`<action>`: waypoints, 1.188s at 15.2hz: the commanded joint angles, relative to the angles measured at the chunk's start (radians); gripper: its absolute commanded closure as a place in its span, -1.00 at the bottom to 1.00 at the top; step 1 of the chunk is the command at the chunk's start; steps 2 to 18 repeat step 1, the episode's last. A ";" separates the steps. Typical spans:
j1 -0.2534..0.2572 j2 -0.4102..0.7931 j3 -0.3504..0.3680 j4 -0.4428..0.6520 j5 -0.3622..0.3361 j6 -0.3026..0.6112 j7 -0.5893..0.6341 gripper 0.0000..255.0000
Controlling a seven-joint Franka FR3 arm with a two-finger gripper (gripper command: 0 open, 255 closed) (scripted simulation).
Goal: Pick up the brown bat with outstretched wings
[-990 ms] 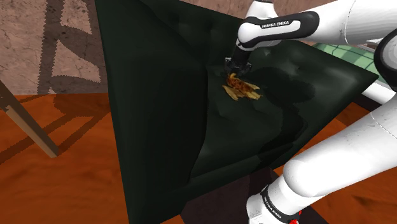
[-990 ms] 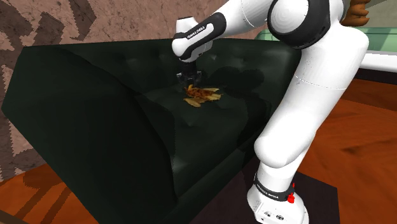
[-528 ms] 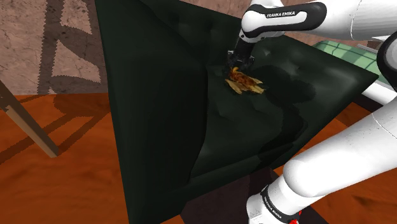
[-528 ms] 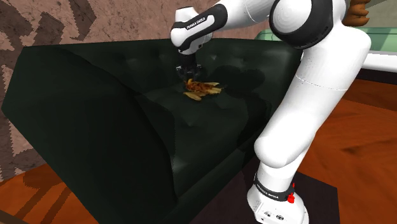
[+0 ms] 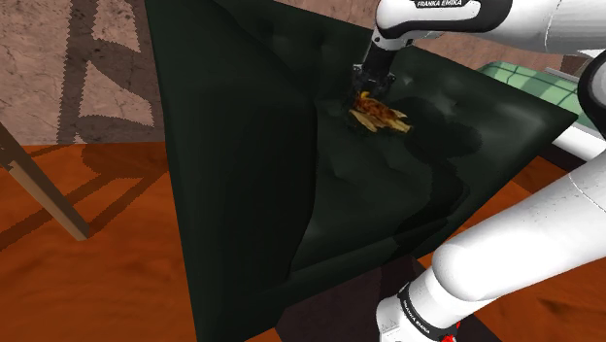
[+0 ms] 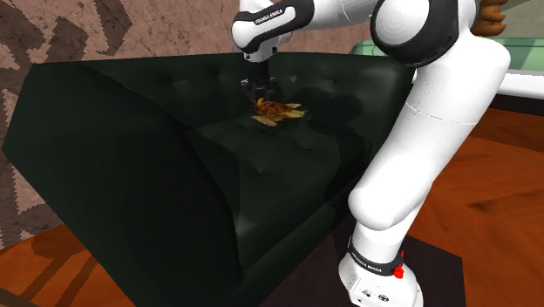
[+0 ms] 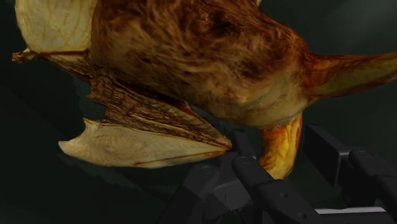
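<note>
Gripper: I see the gripper (image 7: 280, 167) with its black fingers drawn close together, clasping a small orange lobe on the underside of the bat (image 7: 191, 63). The grip is narrow, nowhere near full spread.
Gripper position: it points down over the sofa (image 5: 243, 146), above the seat and close to the tufted backrest; I read the same from the shoulder view (image 5: 371, 93) and the second exterior view (image 6: 261, 94).
Bat: brown, furry body with pale tan wings spread to both sides; it hangs directly under the fingers, over the sofa seat near the backrest (image 5: 381, 118) (image 6: 277, 112).
Bat contact: I cannot tell whether the wing tips touch the sofa cushion or sit just clear of it.
Sofa: very dark green, nearly black, with buttoned tufting on seat and back (image 6: 131, 157); the arm casts soft shadows on its seat beside the bat.
Arm: white links reach over the sofa from the base beside the sofa's front corner.
Floor: reddish wood planks (image 5: 78, 253) around the sofa.
Wooden leg: a slanted light-wood leg (image 5: 39, 189) stands on the floor, well apart from the sofa's end.
Checked surface: a pale green checked surface (image 5: 529, 83) lies just past the sofa's far corner.
Wall: mottled pink-brown with a darker pattern (image 5: 58, 68), behind the sofa.
</note>
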 commanded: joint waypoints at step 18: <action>0.000 0.000 0.000 0.008 0.000 -0.008 -0.001 1.00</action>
